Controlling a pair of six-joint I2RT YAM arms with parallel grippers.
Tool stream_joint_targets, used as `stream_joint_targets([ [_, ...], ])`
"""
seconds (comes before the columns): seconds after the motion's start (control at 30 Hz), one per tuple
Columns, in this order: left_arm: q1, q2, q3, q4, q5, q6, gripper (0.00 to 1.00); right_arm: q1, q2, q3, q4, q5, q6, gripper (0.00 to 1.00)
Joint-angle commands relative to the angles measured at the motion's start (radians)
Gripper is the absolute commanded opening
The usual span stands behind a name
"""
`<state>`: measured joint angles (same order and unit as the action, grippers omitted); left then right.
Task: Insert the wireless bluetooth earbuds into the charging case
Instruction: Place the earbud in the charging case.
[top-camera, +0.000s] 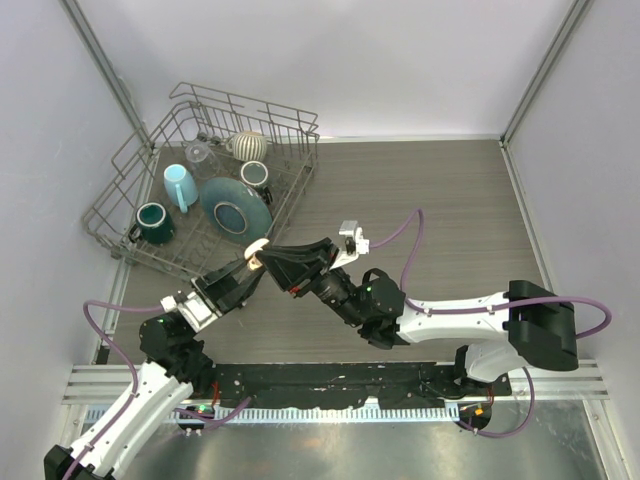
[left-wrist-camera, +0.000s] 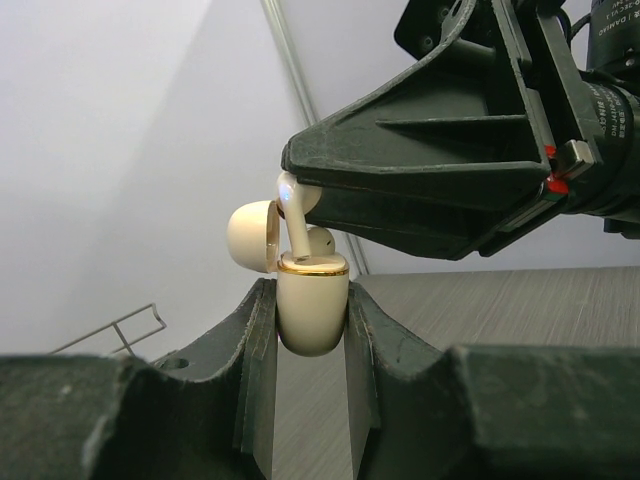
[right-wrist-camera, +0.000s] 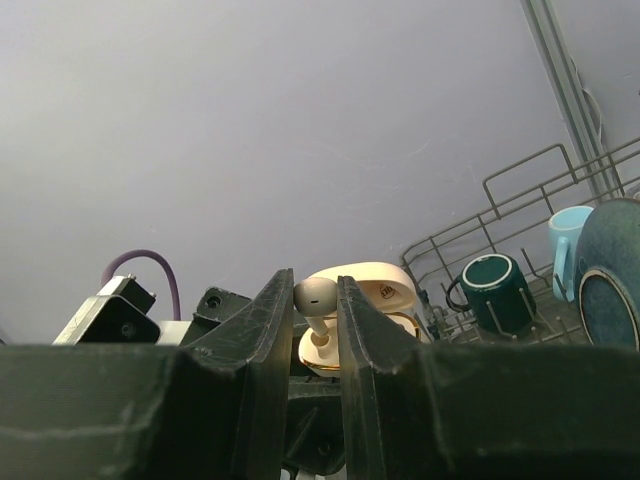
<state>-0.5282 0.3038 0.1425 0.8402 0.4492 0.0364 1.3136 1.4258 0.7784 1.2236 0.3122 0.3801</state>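
Left jaws clamp the case (left-wrist-camera: 312, 320), lid flipped open, held off the tabletop (top-camera: 450, 220) just near of the rack (top-camera: 120, 205). Right jaws pinch an earbud (right-wrist-camera: 316, 298) tight, stem down, its tip meeting the case's gold rim. Now the delicate bit: line the stem straight over its socket, ease down slowly without twisting, and release only once the bud seats. The left arm should hold dead steady.
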Motion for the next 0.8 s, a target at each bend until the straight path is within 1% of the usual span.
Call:
stream_joint_targets([
  [0.0,-0.001,0.006,0.008,0.066,-0.003,0.003,0.00,0.007,0.008,0.042,0.024,0.013,-0.004,0.01],
  [0.5,-0.001,-0.009,0.008,0.079,-0.029,-0.007,0.00,0.019,0.024,0.042,0.010,0.015,0.000,0.01],
  [0.77,0.000,-0.038,0.002,0.068,-0.047,-0.006,0.00,0.033,0.025,0.045,-0.010,0.045,-0.032,0.01],
])
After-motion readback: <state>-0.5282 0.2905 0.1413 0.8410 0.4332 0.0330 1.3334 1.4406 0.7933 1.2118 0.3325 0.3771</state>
